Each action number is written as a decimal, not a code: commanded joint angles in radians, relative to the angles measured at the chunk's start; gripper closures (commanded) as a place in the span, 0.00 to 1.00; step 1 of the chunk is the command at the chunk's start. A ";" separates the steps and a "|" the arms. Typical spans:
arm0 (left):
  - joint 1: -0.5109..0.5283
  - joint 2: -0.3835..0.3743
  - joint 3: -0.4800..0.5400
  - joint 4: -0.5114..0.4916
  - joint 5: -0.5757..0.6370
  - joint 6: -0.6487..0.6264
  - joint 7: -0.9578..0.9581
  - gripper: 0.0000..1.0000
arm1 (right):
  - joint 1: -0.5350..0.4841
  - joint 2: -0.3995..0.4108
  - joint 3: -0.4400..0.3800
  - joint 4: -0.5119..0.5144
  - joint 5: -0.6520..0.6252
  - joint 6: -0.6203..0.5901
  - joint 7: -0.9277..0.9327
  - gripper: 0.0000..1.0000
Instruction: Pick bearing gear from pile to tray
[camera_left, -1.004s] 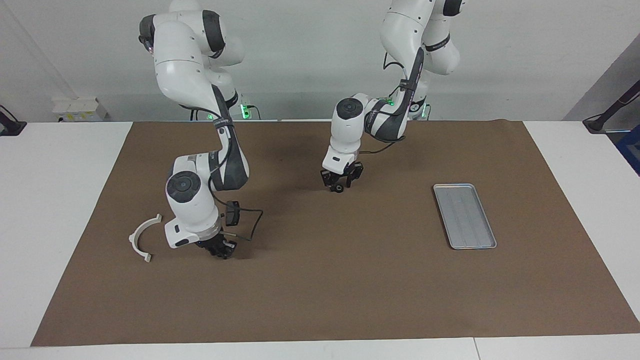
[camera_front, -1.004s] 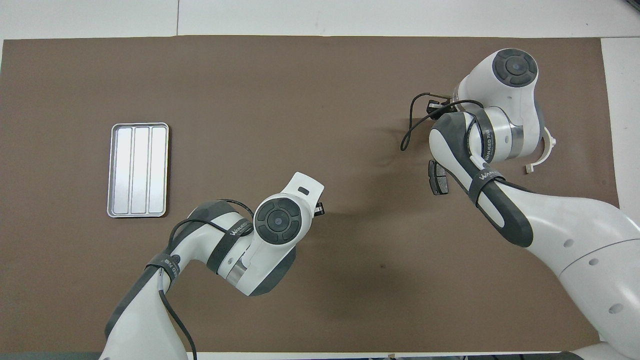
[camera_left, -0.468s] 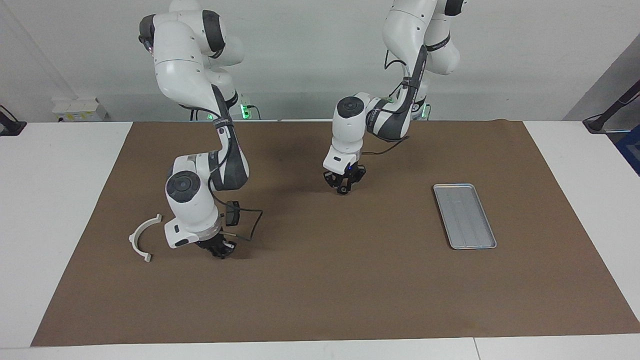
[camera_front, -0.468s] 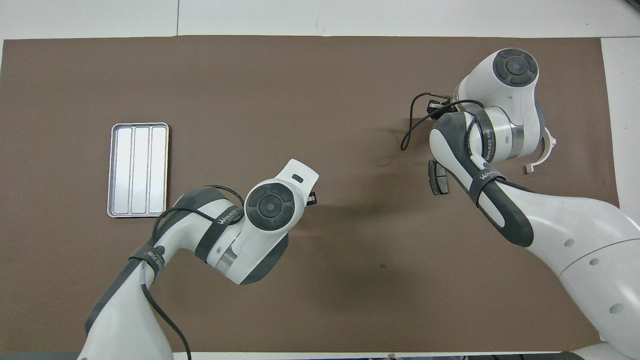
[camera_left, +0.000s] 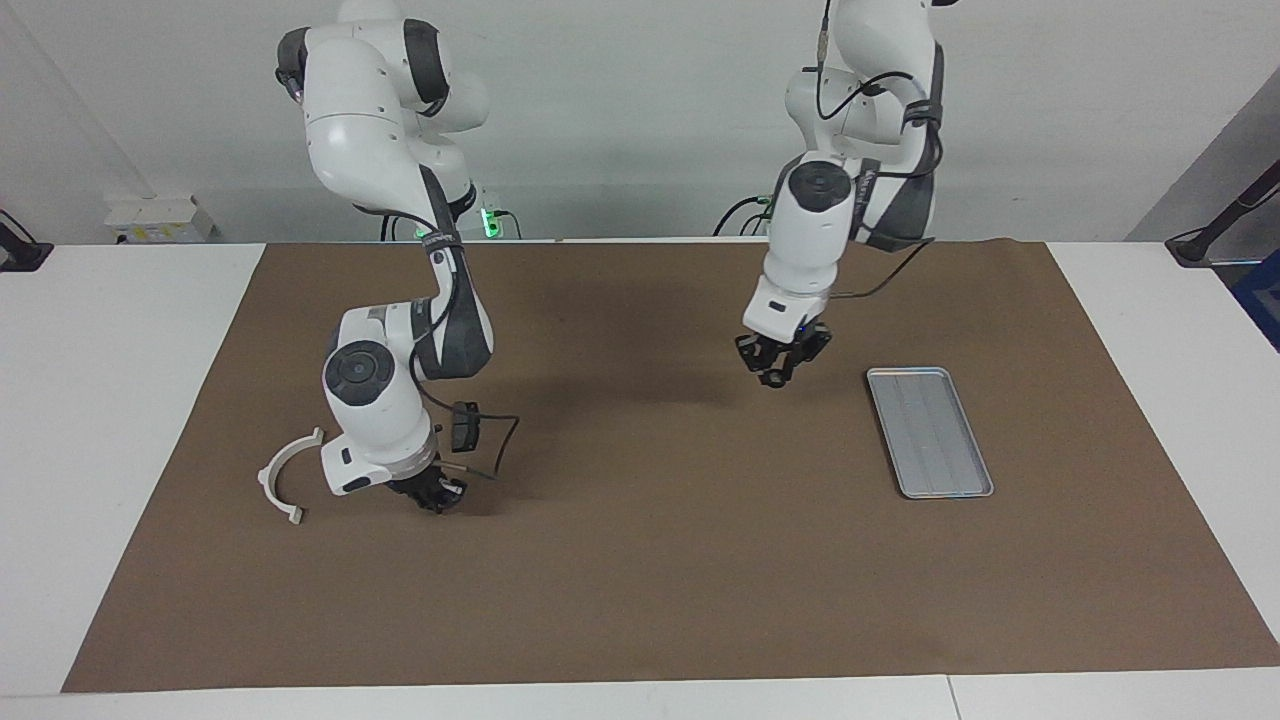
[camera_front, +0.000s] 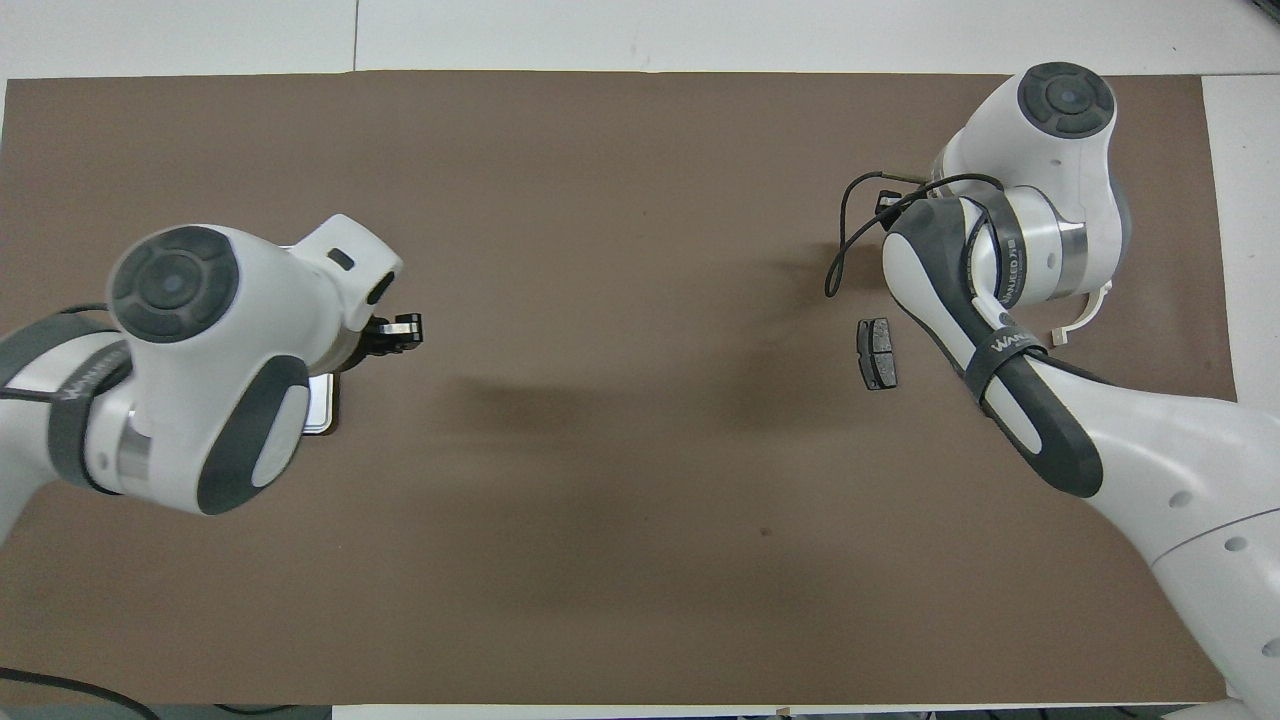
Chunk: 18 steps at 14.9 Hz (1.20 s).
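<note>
My left gripper (camera_left: 775, 378) hangs over the mat close beside the tray (camera_left: 930, 430), shut on a small black round piece, the bearing gear (camera_left: 773, 382). From overhead, the left gripper (camera_front: 405, 328) pokes out past its own arm, which covers nearly all of the tray (camera_front: 322, 408). What shows of the pile is a white half-ring bracket (camera_left: 265, 478) and one dark brake-pad plate (camera_front: 877, 353). My right gripper (camera_left: 438, 500) is shut, low at the mat next to the bracket. The overhead view hides it under its arm.
The brown mat (camera_left: 640, 580) covers most of the white table. A black looping cable (camera_left: 465, 428) hangs beside the right arm. The bracket (camera_front: 1095, 305) peeks out from under the right arm at that arm's end of the table.
My left arm has swung from over the mat's middle toward the tray, carrying the small black piece. The right arm has shifted only slightly near the bracket.
</note>
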 joint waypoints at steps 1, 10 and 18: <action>0.128 -0.026 -0.015 -0.032 -0.014 -0.023 0.179 0.87 | -0.009 -0.075 0.013 0.039 -0.013 -0.130 -0.032 1.00; 0.396 -0.049 -0.013 -0.188 -0.085 0.144 0.577 0.87 | 0.065 -0.229 0.031 0.079 0.002 -0.325 -0.021 1.00; 0.325 0.032 -0.013 -0.224 -0.085 0.294 0.454 0.87 | 0.218 -0.284 0.034 0.079 0.007 -0.348 0.242 1.00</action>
